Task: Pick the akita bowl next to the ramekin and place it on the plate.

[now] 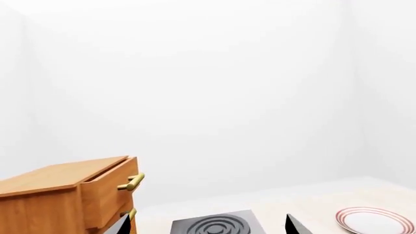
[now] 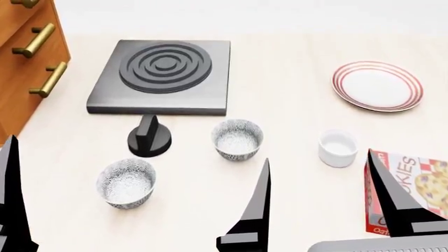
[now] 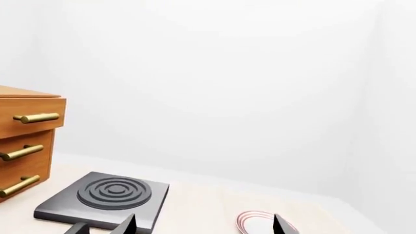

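1. At the far left of the head view only one dark finger of the left claw [image 2: 10, 199] is seen, low over the desk [image 2: 294, 52]. Nothing is held by it; whether it is wide or narrow cannot be told.
2. A patterned bowl [image 2: 127, 182] is seen at the left front, well apart from the white cup. This one is judged not to be the target.
3. A black knob [image 2: 148, 139] and a dark hob [image 2: 164, 73] are placed behind it, beside a wooden drawer unit [image 2: 28, 47].
4. The akita bowl [image 2: 237, 139] stands upright in the middle of the desk, near the ramekin [image 2: 338, 148]. It is not touched by anything.
5. The right claw [image 2: 318, 189] is held wide and empty in front of these two.
6. The plate [image 2: 377, 85] lies bare at the back right, and a cookie box [image 2: 420, 184] at the right edge.
7. The task is judged as not begun: reaching, gripping, carrying and setting down are all left.
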### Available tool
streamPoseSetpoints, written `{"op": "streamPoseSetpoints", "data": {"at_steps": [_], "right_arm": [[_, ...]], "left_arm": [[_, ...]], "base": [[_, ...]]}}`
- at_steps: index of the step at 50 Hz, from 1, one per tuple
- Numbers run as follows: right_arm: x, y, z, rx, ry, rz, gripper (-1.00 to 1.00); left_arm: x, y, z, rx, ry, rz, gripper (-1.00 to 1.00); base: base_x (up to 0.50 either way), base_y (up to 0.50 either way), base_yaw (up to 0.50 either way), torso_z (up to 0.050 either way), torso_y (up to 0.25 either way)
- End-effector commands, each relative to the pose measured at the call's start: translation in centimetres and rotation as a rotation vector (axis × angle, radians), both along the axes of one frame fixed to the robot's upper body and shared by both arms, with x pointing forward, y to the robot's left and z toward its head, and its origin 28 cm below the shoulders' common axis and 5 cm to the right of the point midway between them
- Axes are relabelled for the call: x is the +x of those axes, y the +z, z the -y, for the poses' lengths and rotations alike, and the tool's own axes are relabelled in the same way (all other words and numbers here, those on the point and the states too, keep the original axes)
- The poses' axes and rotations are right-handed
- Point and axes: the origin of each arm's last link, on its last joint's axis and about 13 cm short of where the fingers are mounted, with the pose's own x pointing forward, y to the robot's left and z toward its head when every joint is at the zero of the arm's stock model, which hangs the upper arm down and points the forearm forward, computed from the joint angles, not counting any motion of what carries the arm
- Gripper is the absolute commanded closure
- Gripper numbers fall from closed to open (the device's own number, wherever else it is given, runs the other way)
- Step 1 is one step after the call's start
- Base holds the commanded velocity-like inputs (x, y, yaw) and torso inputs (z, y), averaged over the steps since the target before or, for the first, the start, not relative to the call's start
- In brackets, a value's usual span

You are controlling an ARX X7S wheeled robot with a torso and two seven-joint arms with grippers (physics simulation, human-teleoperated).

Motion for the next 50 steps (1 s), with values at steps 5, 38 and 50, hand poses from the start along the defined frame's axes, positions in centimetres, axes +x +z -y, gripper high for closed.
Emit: {"op": "streamPoseSetpoints", "data": {"at_steps": [5,38,50], "right_arm": [[-0.04,0.03,0.0,0.001,0.004,0.001,-1.0],[-0.01,0.1,-0.05,0.01,0.013,0.002,-1.0],[-0.1,0.05,0.0,0.01,0.011,0.001,-1.0]], "left_arm": [[0.02,-0.01,0.0,0.0,-0.001,-0.005,-1.0],[0.03,0.03,-0.03,0.0,-0.001,-0.006,-1.0],[0.04,-0.02,0.02,0.003,-0.001,-0.008,-1.0]], "base": [[0.09,0.0,0.0,0.0,0.0],[0.09,0.0,0.0,0.0,0.0],[0.15,0.0,0.0,0.0,0.0]]}}
